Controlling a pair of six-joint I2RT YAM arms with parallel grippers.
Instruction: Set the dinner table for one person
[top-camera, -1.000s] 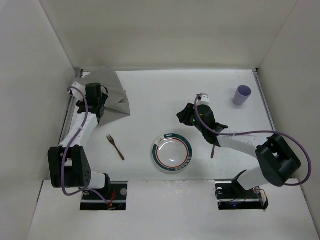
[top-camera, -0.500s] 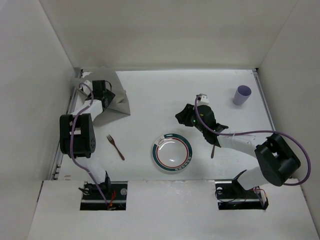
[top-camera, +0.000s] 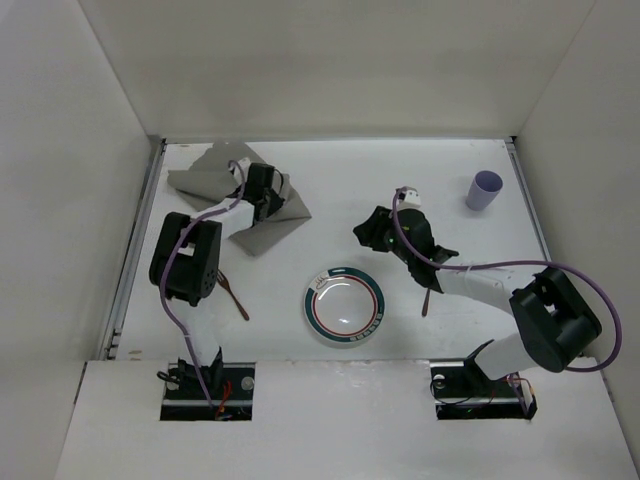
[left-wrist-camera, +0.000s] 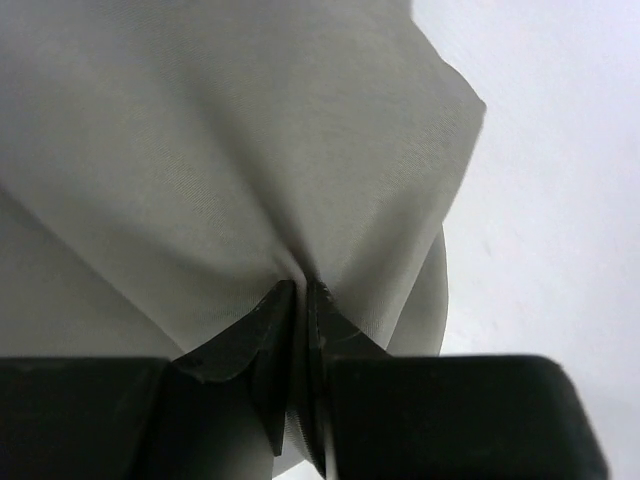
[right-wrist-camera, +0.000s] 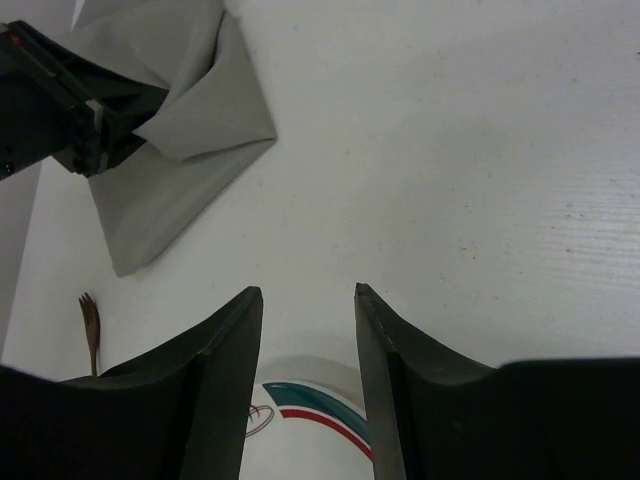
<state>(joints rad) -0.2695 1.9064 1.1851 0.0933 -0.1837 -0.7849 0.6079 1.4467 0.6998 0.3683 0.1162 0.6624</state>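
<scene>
Placemat step in hand. Left gripper (left-wrist-camera: 298, 295) is clamped tight on the bunched grey placemat (top-camera: 205, 180), at 10 o'clock on the dinner table (top-camera: 340, 180). Right gripper (right-wrist-camera: 306, 330) gapes, empty. Next, we judge: drag it toward 3 o'clock and flatten it.

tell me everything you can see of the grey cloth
The cloth is plain grey, matte, soft-looking fabric with no pattern. It is crumpled and partly folded over itself, not spread flat. It lies on the far left part of the table, with some folds raised off the surface. The left gripper is shut on a pinch of it, and creases fan out from the fingers. Nothing else touches it.
</scene>
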